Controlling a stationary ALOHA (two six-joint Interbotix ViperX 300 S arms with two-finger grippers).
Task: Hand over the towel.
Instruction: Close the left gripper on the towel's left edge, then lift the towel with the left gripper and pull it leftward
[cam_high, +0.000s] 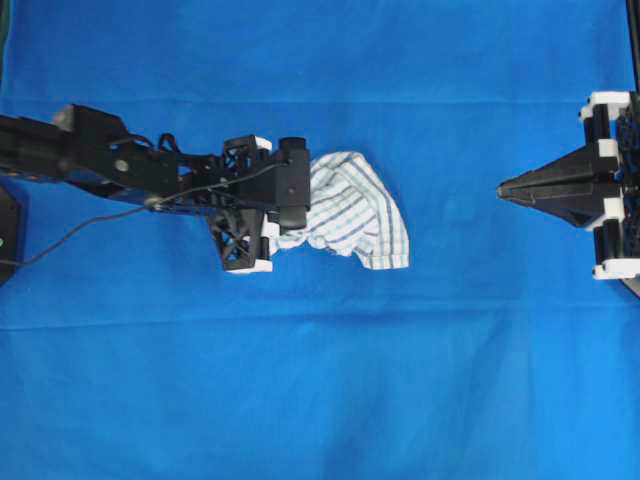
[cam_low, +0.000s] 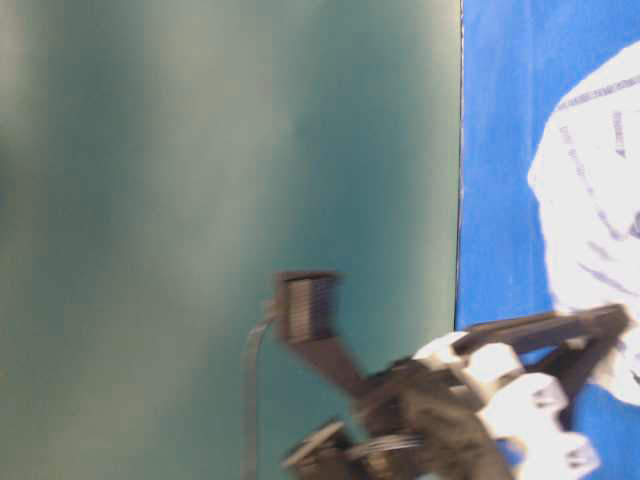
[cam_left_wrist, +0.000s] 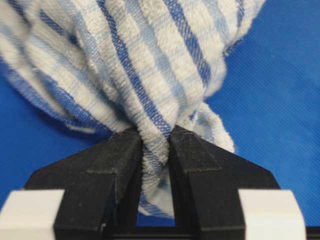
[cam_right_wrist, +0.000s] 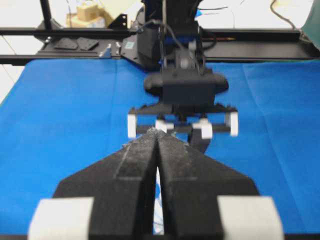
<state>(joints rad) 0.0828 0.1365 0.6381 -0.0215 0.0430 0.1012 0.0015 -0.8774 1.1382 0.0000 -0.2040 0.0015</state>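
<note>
The left gripper (cam_left_wrist: 156, 150) is clamped on the towel (cam_left_wrist: 135, 65): in its wrist view the two black fingers (cam_left_wrist: 107, 170) pinch a bunched fold of the striped fabric between them, and the rest of the towel billows out beyond the tips. From overhead, this gripper (cam_high: 285, 215) sits just left of the middle of the blue cloth (cam_high: 320, 400), and the towel (cam_high: 350, 210) spreads in a crumpled heap from its tips toward the right, lying on the cloth near the centre. The right gripper (cam_high: 503, 188) is at the cloth's right edge, well apart from the towel, its fingers (cam_right_wrist: 135, 175) pressed together with nothing between them, pointing toward the left arm (cam_high: 90, 150).
</note>
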